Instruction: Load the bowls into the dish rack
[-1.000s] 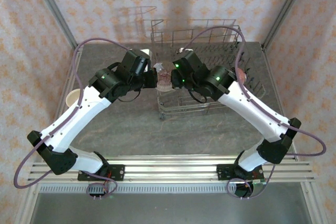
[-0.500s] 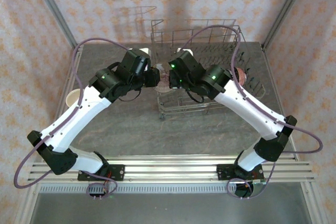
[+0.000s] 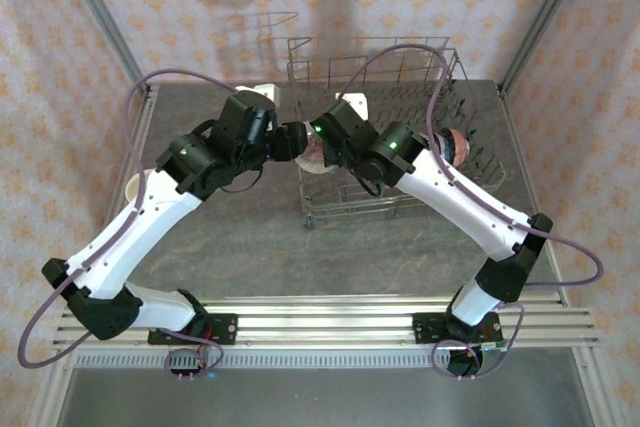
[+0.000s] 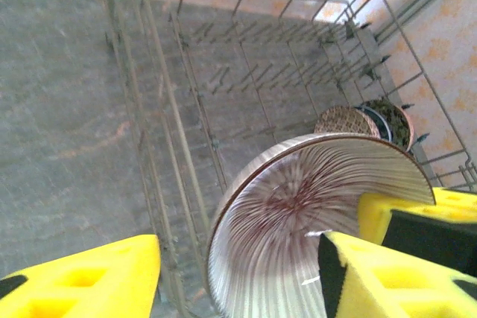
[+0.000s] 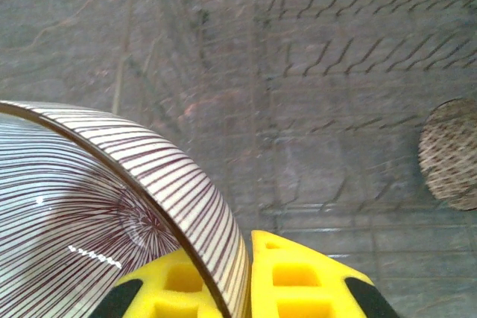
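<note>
The right gripper (image 5: 235,273) has its jaws pinching the rim of the striped bowl (image 5: 89,206). The left gripper (image 4: 238,258) has its jaws spread, one finger well off the bowl. The bowl hangs tilted over the dish rack (image 4: 149,109), just inside its left wall. Two patterned bowls (image 4: 344,121) stand at the rack's right end, with rows of tines between them and the held bowl. A cream bowl (image 3: 137,185) sits on the table beside the left arm. Since a second ago the right wrist has pushed leftward.
</note>
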Controlling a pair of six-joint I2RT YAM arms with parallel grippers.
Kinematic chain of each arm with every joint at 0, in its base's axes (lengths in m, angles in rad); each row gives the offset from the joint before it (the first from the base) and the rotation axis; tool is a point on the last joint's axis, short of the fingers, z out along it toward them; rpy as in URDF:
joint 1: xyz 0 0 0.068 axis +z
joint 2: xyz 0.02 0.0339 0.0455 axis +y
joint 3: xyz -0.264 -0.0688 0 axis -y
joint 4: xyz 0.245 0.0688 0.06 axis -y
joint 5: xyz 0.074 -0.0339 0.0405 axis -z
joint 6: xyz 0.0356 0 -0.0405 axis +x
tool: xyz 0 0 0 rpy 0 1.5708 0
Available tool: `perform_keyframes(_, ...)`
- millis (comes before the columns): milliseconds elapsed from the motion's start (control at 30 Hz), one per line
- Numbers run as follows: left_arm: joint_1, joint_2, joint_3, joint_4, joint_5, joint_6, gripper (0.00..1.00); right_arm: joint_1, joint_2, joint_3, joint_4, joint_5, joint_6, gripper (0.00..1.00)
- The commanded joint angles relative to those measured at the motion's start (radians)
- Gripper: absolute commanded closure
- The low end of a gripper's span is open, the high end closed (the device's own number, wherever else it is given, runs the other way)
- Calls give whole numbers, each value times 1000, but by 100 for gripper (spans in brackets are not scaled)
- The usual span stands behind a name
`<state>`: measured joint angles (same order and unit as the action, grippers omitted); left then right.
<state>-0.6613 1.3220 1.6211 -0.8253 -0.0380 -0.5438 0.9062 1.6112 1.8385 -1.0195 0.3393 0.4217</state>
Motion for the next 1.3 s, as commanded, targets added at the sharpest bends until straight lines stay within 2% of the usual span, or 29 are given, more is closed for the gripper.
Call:
perform_keyframes(0,2,-71,0,8,-95,40,38,-53,3,80,-1,154,-3,93)
perform_keyframes(67,27,-95,-17,1,-92,44,37,-114,23,110,-32,162,12,95)
perform_keyframes(167,79,-128,-49,-13,-69,45,37,-172,57,155,-81,265,11,95)
perform_keyframes(400,228,-196,-186,-9,38,48,36,-247,139,238,-171,463,-35,91)
perform_keyframes(567,287,-202,-293,10,137,53,36,-301,228,303,-279,624,-22,93)
perform_keyframes(700,311,-177,-323,8,194,68,36,-305,317,381,-385,763,1,92)
perform_keyframes(833,314,-134,-297,-20,227,87,36,-305,377,394,-482,851,74,92)
perform_keyframes(1000,314,-104,-277,-16,251,69,36,-307,417,362,-577,907,170,92)
perform_keyframes(1267,313,-124,-323,12,265,28,36,-311,491,319,-669,971,233,91)
